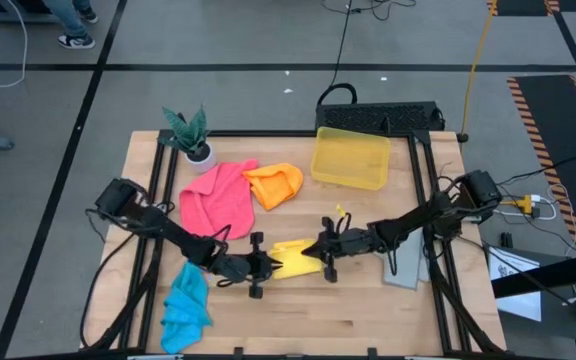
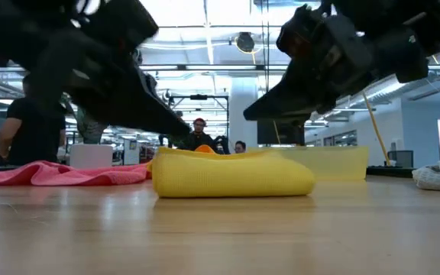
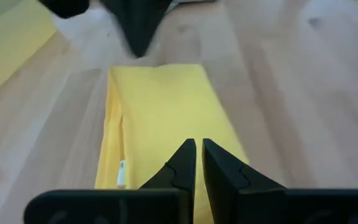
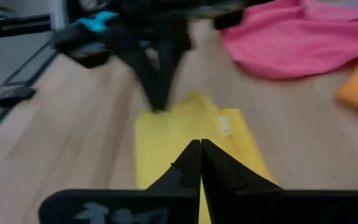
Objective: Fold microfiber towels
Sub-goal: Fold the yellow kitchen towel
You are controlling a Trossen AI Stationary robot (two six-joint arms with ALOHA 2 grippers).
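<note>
Right gripper (image 1: 320, 247) pressed together at yellow towel's (image 1: 296, 258) right end, left gripper (image 1: 265, 265) near-closed at its left end, mid-table. Soft, light, floppy; I'd pinch corners/edges, grip unclear.
</note>
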